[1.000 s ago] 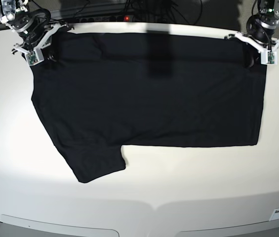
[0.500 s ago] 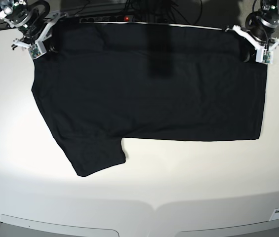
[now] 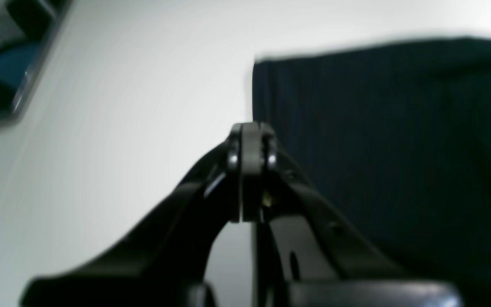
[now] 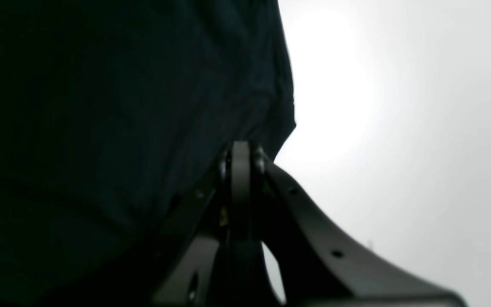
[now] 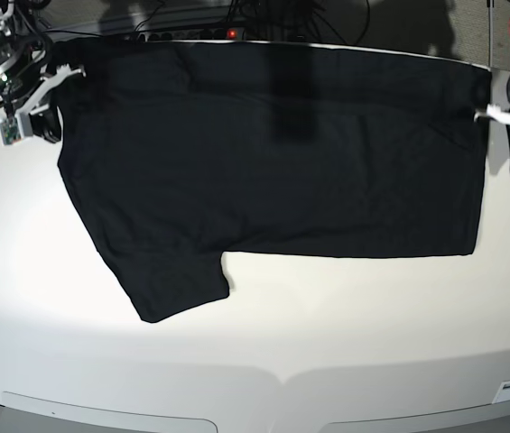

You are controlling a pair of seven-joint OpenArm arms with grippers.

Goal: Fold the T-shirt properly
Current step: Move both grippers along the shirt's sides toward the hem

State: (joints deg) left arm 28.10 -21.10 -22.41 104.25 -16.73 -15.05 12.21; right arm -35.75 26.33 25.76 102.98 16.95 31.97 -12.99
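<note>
Between my left gripper's (image 3: 252,170) fingers no gap shows; they look pressed together beside the T-shirt's (image 5: 273,162) hem corner, apparently on nothing. My right gripper (image 4: 241,170) also looks closed; dark cloth crowds it, so whether it pinches fabric I cannot tell. Partly folded over on the white table (image 5: 327,343), plain black side up, the shirt should handle soft, light and limp; corners suit gripping. Both wrist views are blurred.
</note>
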